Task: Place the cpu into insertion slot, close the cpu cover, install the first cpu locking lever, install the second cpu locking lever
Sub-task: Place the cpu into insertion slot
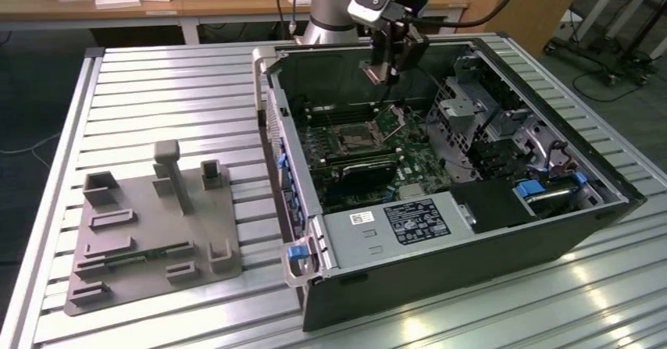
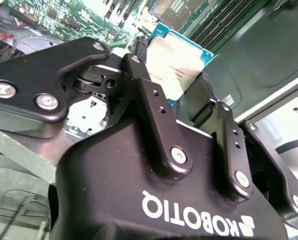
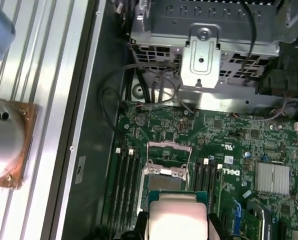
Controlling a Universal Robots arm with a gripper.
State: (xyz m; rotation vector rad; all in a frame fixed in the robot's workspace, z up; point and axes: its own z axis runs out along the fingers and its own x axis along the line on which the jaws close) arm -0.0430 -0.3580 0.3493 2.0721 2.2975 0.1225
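The cpu [image 3: 178, 220] has a pale silvery top edged in teal. The gripper [image 2: 172, 61] is matt black with white lettering. Inside the dark grey computer case [image 1: 469, 271], the motherboard [image 3: 229, 140] is green, the cpu cover [image 3: 168, 157] silver. Beside the case, the table [image 1: 167, 83] is ribbed silver and the fixture [image 1: 146, 224] dull grey-brown.

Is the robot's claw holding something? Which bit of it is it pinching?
The gripper holds the cpu, pinched by two opposite side edges, with its flat faces left bare.
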